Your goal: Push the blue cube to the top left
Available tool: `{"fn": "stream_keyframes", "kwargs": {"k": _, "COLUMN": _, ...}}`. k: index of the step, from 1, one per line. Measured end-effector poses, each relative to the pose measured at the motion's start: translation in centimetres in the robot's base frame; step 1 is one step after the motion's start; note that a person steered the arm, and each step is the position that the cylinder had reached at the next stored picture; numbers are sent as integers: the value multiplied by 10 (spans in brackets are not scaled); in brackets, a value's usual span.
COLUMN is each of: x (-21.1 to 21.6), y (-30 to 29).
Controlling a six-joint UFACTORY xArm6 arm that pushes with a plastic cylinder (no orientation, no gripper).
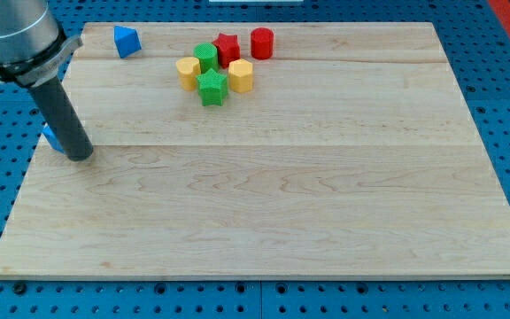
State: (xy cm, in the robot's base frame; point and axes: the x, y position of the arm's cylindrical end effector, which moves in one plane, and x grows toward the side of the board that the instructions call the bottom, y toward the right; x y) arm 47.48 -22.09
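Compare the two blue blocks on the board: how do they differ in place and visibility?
The blue block near the top stands in full view near the board's top left, away from my tip. The blue block at the left edge is mostly hidden behind the rod, just left of my tip, so its shape cannot be made out. Whether my tip touches it is unclear. Both are blue and lie apart from the cluster of other blocks.

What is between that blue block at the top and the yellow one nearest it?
Nothing: in the camera view only bare board separates the blue block from the yellow block.
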Motion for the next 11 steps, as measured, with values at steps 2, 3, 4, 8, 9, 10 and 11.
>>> {"fn": "stream_keyframes", "kwargs": {"k": 2, "x": -35, "y": -4}}
{"fn": "stream_keyframes", "kwargs": {"k": 3, "x": -5, "y": 5}}
{"fn": "stream_keyframes", "kwargs": {"k": 4, "x": 20, "y": -30}}
{"fn": "stream_keyframes", "kwargs": {"k": 8, "x": -62, "y": -6}}
{"fn": "stream_keyframes", "kwargs": {"k": 9, "x": -78, "y": -52}}
{"fn": "stream_keyframes", "kwargs": {"k": 10, "x": -122, "y": -52}}
{"fn": "stream_keyframes", "kwargs": {"k": 11, "x": -139, "y": -20}}
